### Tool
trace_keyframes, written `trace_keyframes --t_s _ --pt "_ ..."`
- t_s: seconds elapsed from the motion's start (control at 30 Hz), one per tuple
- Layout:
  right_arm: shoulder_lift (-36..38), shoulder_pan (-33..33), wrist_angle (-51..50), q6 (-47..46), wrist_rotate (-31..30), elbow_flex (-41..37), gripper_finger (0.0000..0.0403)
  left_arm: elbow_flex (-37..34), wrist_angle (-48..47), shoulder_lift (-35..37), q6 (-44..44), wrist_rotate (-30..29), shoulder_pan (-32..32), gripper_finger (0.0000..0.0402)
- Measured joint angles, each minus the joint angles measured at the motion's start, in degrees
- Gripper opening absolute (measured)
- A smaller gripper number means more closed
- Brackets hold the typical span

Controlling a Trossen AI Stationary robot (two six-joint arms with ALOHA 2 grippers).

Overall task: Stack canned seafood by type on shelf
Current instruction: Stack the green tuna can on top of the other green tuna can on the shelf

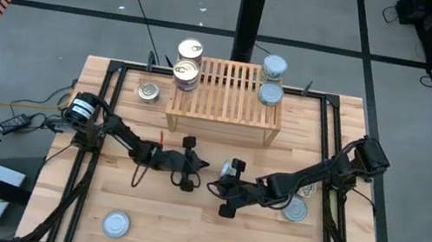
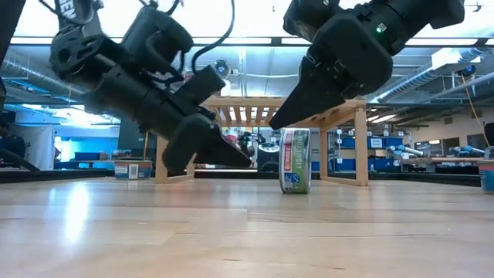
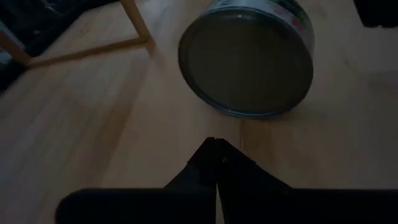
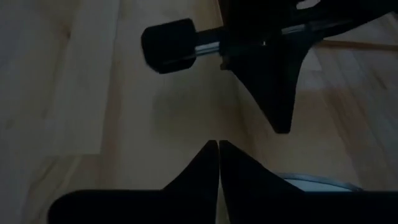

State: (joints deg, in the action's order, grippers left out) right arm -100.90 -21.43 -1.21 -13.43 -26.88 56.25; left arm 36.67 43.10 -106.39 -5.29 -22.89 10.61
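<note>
Low view: tin (image 2: 295, 160) seemingly on edge.

High cam straight down; low cam table-level; wrist cams close; all share on-edge tin (image 2: 295, 161).

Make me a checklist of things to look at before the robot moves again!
1. Green-labelled round metal tin lying flat: not ok, it stands on its edge.
2. Left claw open for grabbing: not ok, shut.
3. Right claw open: not ok, shut.
4. Room on the light-wood slatted shelf: ok, middle bars bare.
5. Gold-lidded tins kept apart from blue-silver-lidded tins: ok, opposite ends.
</note>
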Motion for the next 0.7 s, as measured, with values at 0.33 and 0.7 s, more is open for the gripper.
trace_keyframes --t_s 0.33,0.7 --pt "0.00 -0.68 0.35 -2.96 0.16 0.00 0.0054 -3.92 6.85 0.00 3.45 4.64 0.02 0.0003" --pt "0.09 -1.30 -3.11 0.37 2.57 5.97 0.0100 -3.92 6.62 0.00 4.45 5.20 0.07 0.0003"
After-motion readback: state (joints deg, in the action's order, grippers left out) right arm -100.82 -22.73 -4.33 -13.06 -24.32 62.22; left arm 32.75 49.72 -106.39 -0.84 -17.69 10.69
